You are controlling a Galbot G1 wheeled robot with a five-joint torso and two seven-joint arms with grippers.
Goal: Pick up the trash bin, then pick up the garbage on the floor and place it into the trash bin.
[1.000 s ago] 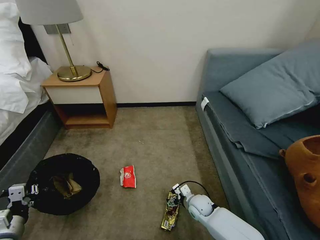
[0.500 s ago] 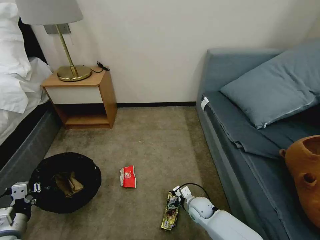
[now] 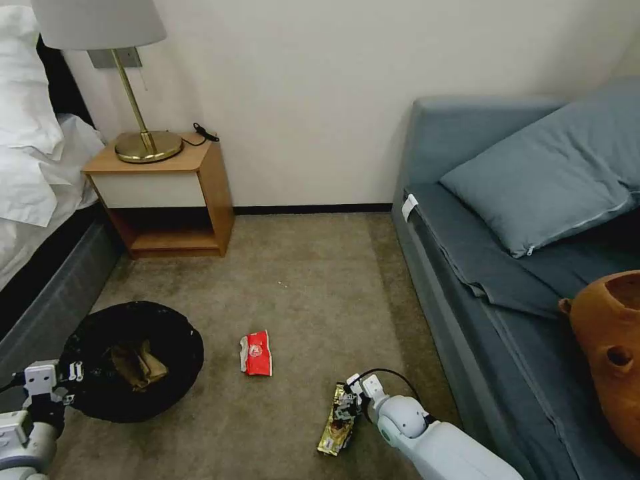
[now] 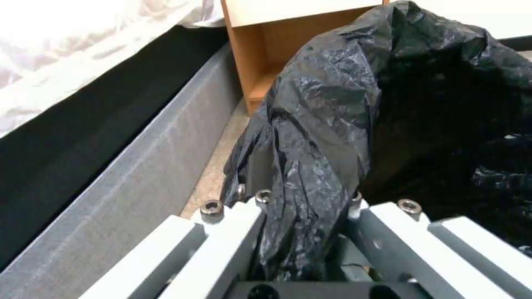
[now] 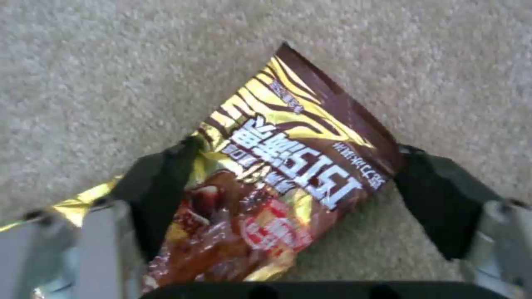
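Carpet (image 3: 313, 280) of a dull tan covers the floor between a bed with white linen (image 3: 33, 167) and a blue-grey sofa (image 3: 507, 280). Low at the right, the right gripper (image 5: 282, 195) straddles the gold-brown snack wrapper (image 5: 288, 166) with brown stripes and white lettering, which lies flat on the carpet; its two black fingers (image 5: 161, 182) stand wide apart, the one finger touching the wrapper's edge and the other just beside the opposite edge, so nothing is clamped. In the head view that gripper (image 3: 348, 400) sits on the upper end of the wrapper (image 3: 335, 427). The red snack packet (image 3: 257, 353) lies on the carpet a little farther off, between the wrapper and the round trash bin (image 3: 133, 360) lined with crinkly black plastic, inside which a crumpled tan paper bag (image 3: 137, 365) rests. At the lower left the left gripper (image 3: 67, 380) is at the bin's near rim; from its wrist, its pale fingers (image 4: 222, 232) are closed on a gathered fold of the black liner (image 4: 321, 137). Behind the bin stands a wooden bedside table (image 3: 173, 193) carrying a brass lamp (image 3: 143, 133).
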